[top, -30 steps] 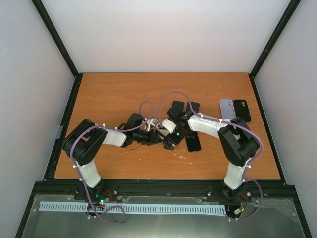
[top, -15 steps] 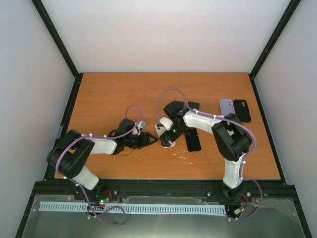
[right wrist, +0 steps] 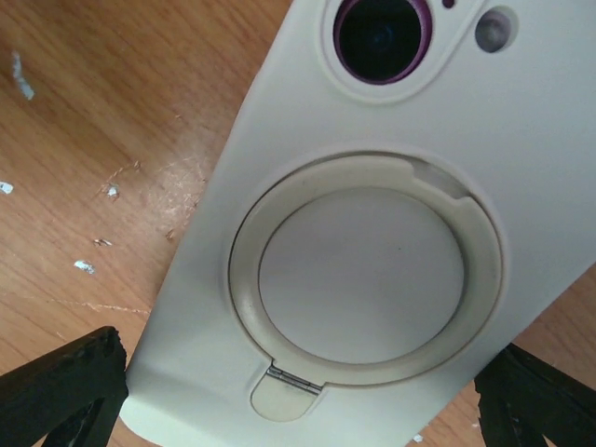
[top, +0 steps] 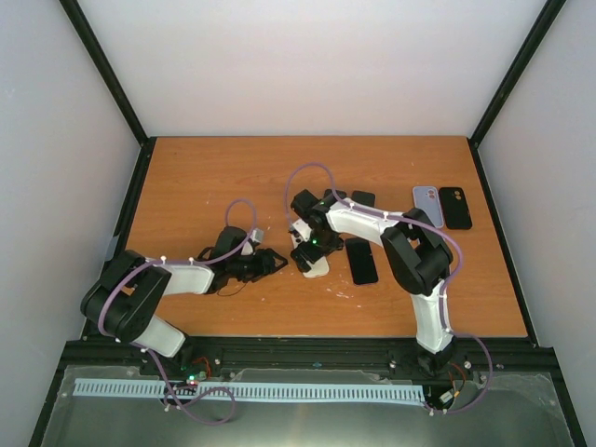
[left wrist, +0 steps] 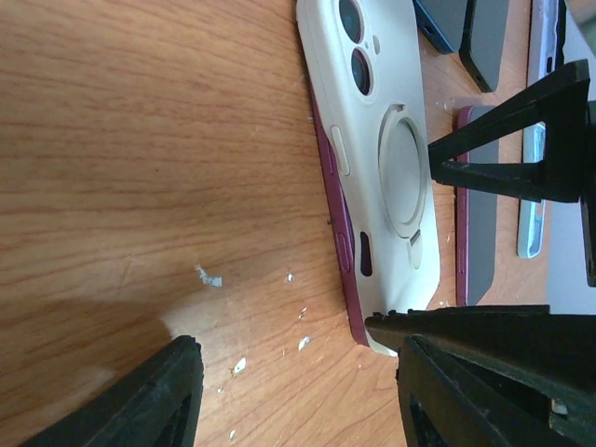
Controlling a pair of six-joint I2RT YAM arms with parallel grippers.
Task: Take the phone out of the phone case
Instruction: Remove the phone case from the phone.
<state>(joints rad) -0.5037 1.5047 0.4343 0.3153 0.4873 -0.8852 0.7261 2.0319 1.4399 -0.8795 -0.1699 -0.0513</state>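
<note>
Phone case (top: 318, 271) lies flat on the table (top: 205, 177), phone (left wrist: 341, 233) still inside, so you are not done. Your left end effector (top: 273, 264) has backed off to its left, fingers apart and empty. Your right end effector (top: 310, 253) hangs over it, fingers wide apart.

A cream phone case (right wrist: 372, 140) lies back-up on the scuffed wooden worktop (right wrist: 93, 121). A round fold-flat ring (right wrist: 363, 270) sits at its middle. The phone's maroon-rimmed camera lens (right wrist: 382, 33) shows through the cutout. The right end effector (right wrist: 298, 391) has its black fingers (right wrist: 60, 386) spread wide, one on either side of the case.
</note>
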